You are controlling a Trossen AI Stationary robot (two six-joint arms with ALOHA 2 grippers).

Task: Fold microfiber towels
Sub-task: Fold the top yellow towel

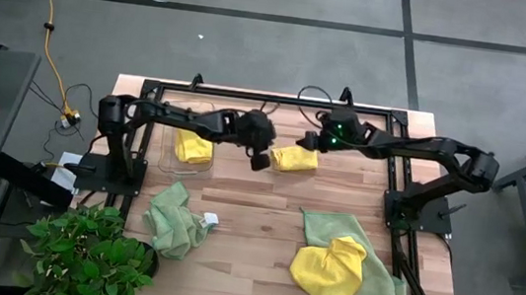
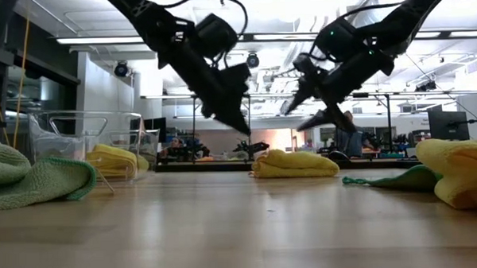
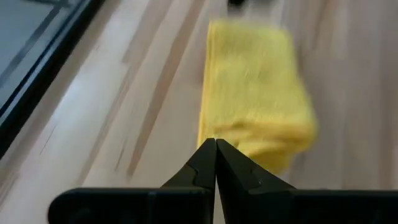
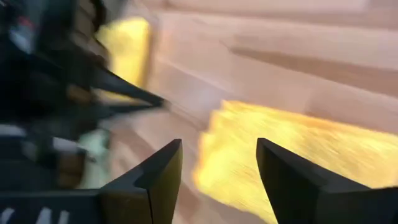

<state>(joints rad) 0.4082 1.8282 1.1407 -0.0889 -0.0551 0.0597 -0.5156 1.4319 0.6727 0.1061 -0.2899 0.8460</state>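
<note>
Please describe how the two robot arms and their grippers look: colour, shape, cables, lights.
Both arms are black, built of slim jointed segments. The left gripper has two dark, pointed, wedge-shaped fingers. The right gripper has the same dark tapered fingers. A green light glows on the right arm's wrist, and thin black cables loop above both arms near the table's far edge.

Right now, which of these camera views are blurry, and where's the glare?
Right wrist view: heavy motion smear across the folded yellow towel and the wood, though the open right hand stays crisp. Left wrist view: the same towel is soft, the shut left hand sharp. Low view: bright ceiling lights backlight both arms into silhouettes. High view: even, no glare.
</note>
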